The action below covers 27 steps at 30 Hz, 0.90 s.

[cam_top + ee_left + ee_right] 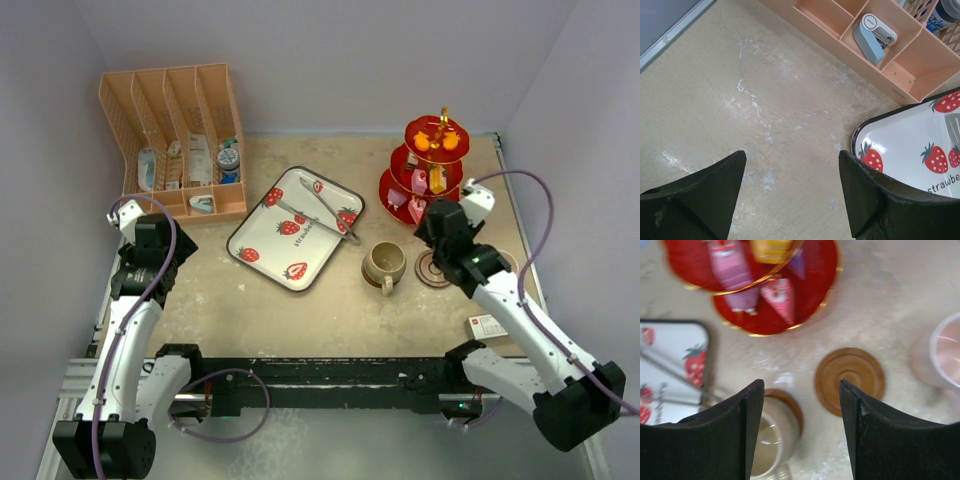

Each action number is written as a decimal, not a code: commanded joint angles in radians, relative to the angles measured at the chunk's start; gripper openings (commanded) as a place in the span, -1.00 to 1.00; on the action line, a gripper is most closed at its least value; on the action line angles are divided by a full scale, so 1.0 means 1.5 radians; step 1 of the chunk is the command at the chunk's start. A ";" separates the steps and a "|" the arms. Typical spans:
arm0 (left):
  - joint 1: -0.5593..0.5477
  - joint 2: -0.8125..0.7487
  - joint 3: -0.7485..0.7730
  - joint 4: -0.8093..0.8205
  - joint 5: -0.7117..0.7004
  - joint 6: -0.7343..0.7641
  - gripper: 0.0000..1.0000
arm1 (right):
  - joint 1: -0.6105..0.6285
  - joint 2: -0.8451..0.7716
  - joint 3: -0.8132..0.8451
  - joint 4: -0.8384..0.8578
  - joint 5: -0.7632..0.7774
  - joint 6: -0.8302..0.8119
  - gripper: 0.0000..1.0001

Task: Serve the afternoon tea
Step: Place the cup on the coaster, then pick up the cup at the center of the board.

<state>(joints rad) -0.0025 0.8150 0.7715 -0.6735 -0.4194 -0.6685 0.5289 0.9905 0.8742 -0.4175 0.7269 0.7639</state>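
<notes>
The red three-tier stand point(432, 165) at the back right carries small toy cakes point(732, 265) on its tiers. A tan mug point(384, 264) sits on a brown saucer point(790, 405) in front of it. A second, bare brown saucer point(432, 270) lies just right of the mug. My right gripper point(800, 390) hovers above the gap between the mug and the bare saucer point(850, 381), open and holding nothing. The pink mug point(945, 355) stands at the right edge of the right wrist view. My left gripper point(792, 160) is open over bare table at the far left.
A strawberry-print tray point(295, 228) with metal tongs point(320, 210) lies mid-table, its corner point(910, 145) close to my left fingers. A peach divided rack point(175, 140) stands at the back left. A small white box point(488, 326) lies near the right arm.
</notes>
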 commanded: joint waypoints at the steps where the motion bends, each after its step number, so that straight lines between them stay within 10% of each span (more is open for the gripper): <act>1: -0.001 -0.012 -0.001 0.023 -0.006 0.008 0.46 | -0.176 -0.070 -0.031 -0.045 -0.157 -0.053 0.26; 13: -0.001 -0.013 -0.001 0.029 -0.006 0.016 0.46 | -0.435 0.026 -0.021 -0.017 -0.252 -0.141 0.22; 27: -0.001 -0.001 -0.002 0.038 -0.001 0.026 0.46 | -0.502 0.169 -0.054 0.072 -0.286 -0.187 0.11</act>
<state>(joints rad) -0.0025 0.8104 0.7704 -0.6586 -0.4194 -0.6571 -0.2173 1.1831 0.8074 -0.3809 0.3393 0.5098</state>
